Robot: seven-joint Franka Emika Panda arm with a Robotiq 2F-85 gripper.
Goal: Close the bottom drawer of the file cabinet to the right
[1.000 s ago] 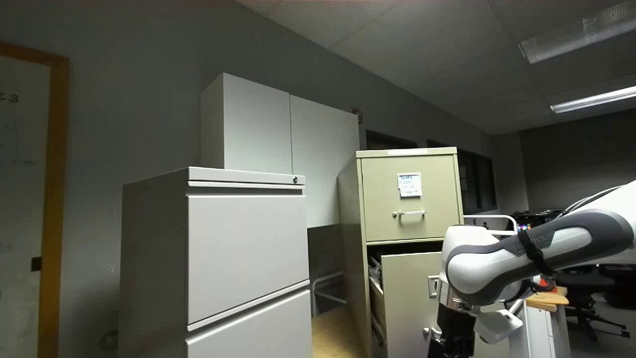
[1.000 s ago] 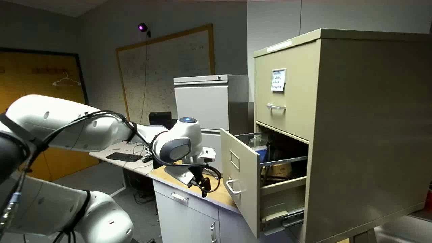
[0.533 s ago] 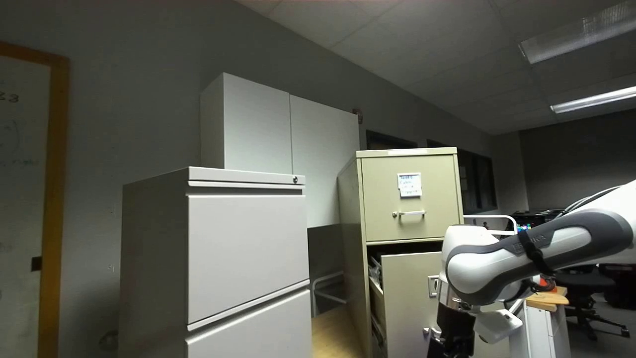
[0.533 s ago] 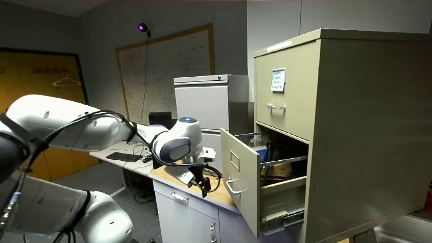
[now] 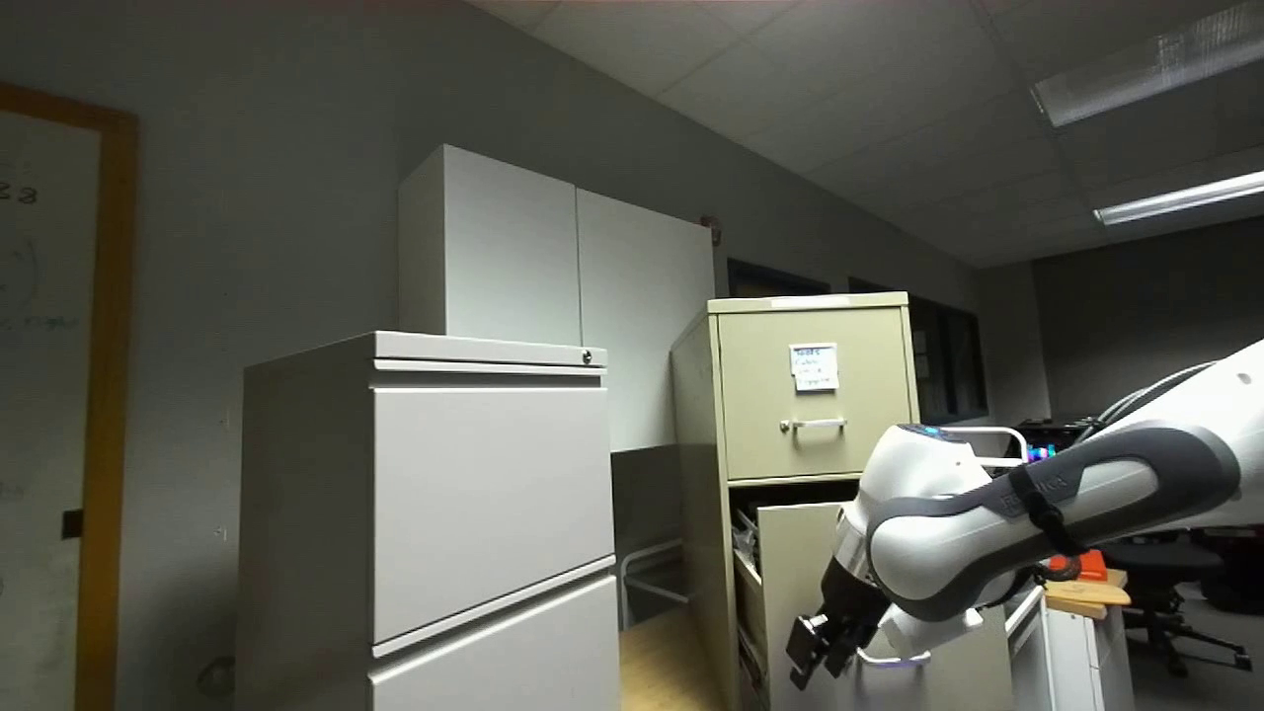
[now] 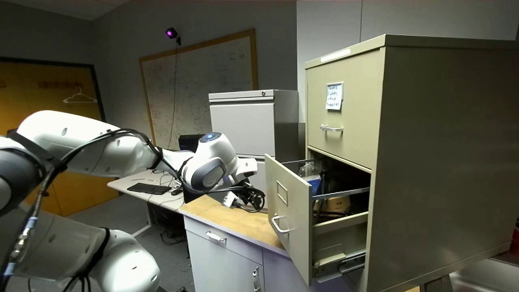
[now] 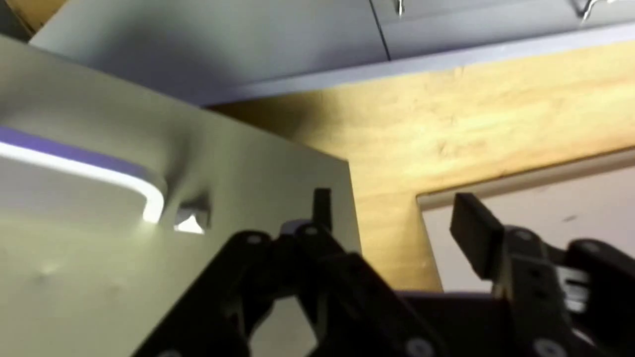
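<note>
The file cabinet [image 5: 696, 425] is tall, beige and carries a white label; it also shows in an exterior view [image 6: 442, 162]. Its bottom drawer [image 6: 290, 202] stands pulled out, with contents visible behind the front. The drawer front shows in an exterior view [image 5: 800, 543] and in the wrist view [image 7: 248, 158], with its handle [image 7: 84, 166]. My gripper [image 5: 818, 657] is open and empty in front of the drawer's far-from-robot half. In the wrist view the gripper [image 7: 397, 218] has one finger over the drawer front near its side edge, the other beyond it. I cannot tell whether it touches.
A pale grey cabinet [image 5: 489, 513] stands beside the file cabinet on a wooden counter [image 6: 231, 217]. Lower cupboards [image 6: 223, 251] with handles are under the counter. Cables [image 6: 257, 198] hang at the wrist. A desk with a keyboard [image 6: 149, 188] is behind the arm.
My hand has tilted from pointing down to slanting toward the grey cabinet, and its fingers have moved up and sideways across the drawer front. The drawer has not moved.
</note>
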